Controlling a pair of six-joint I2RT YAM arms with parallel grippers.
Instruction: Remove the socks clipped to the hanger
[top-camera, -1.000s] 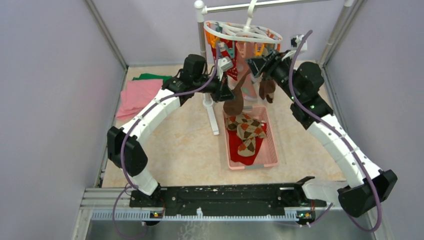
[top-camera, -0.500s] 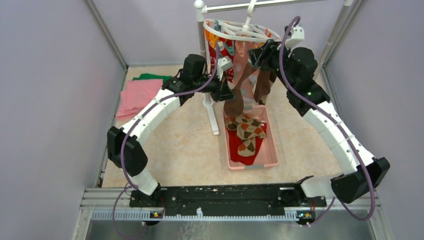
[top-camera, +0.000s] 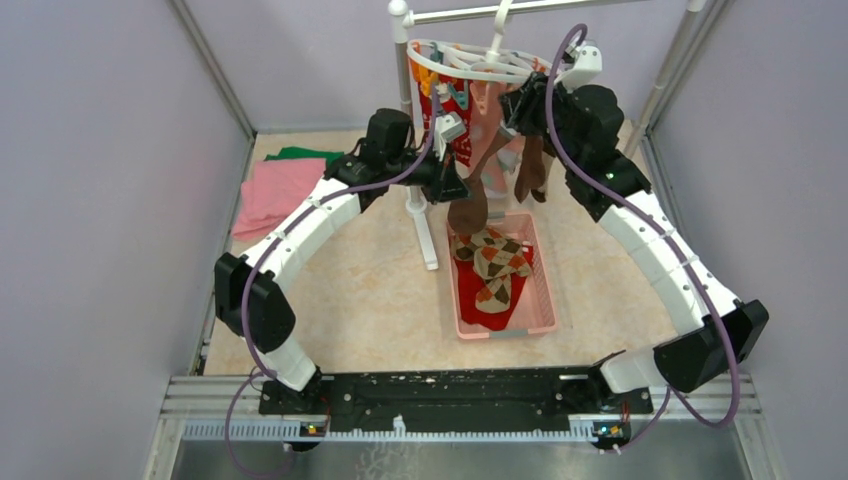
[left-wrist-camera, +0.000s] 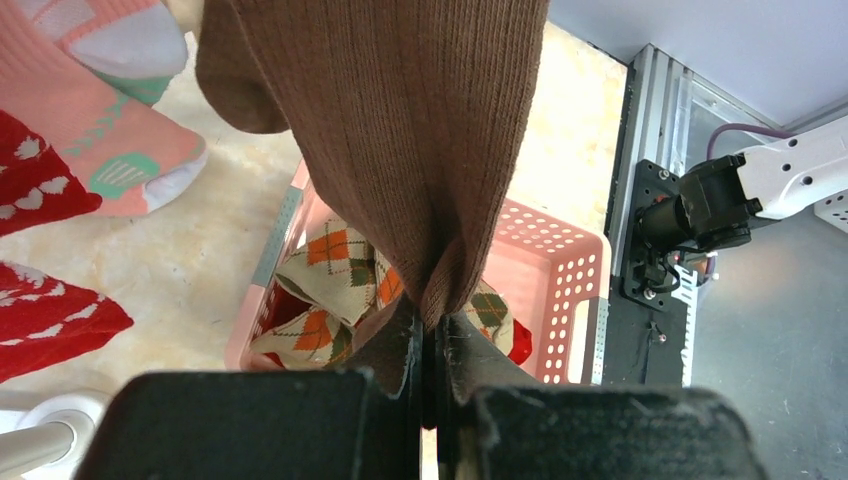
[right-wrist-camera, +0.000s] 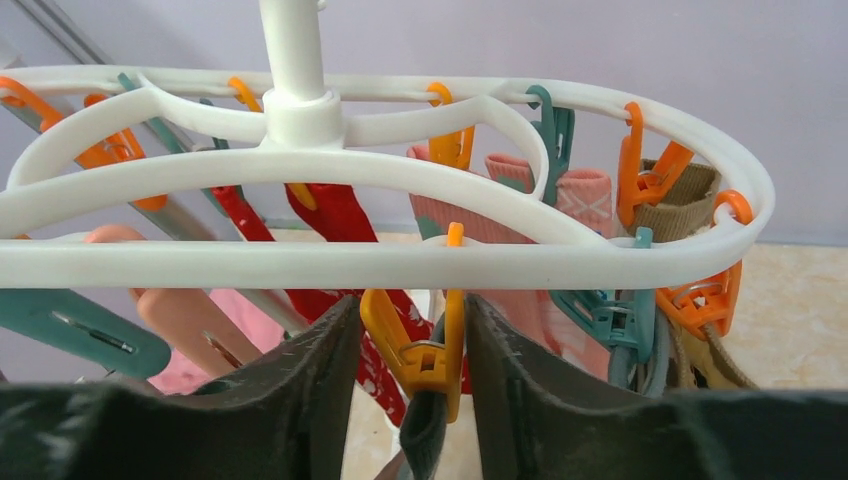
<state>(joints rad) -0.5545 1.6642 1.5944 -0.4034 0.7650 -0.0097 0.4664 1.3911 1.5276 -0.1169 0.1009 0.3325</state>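
Note:
The white oval hanger (top-camera: 480, 62) hangs from the rail, and the right wrist view shows its ring (right-wrist-camera: 400, 175) up close. My left gripper (top-camera: 462, 190) is shut on a hanging brown sock (top-camera: 470, 208), pinching its fabric (left-wrist-camera: 400, 130) between closed fingers (left-wrist-camera: 432, 340). My right gripper (top-camera: 515, 100) is open, its fingers (right-wrist-camera: 290, 400) on either side of an orange peg (right-wrist-camera: 435, 365) that clips the brown sock's top. Red (right-wrist-camera: 340, 215), pink (right-wrist-camera: 580, 195) and tan (right-wrist-camera: 685, 200) socks hang from other pegs. Argyle and red socks (top-camera: 495, 262) lie in the pink basket.
The pink perforated basket (top-camera: 545, 300) stands on the table under the hanger. The metal rail stand's post (top-camera: 405, 60) and white foot (top-camera: 428, 240) are beside my left gripper. Folded pink (top-camera: 275, 190) and green (top-camera: 300, 153) cloths lie at the back left. Lilac walls close in both sides.
My right arm has moved in to the hanger's rim, bringing its open fingers around the orange peg. The left arm keeps its hold on the brown sock and has not moved.

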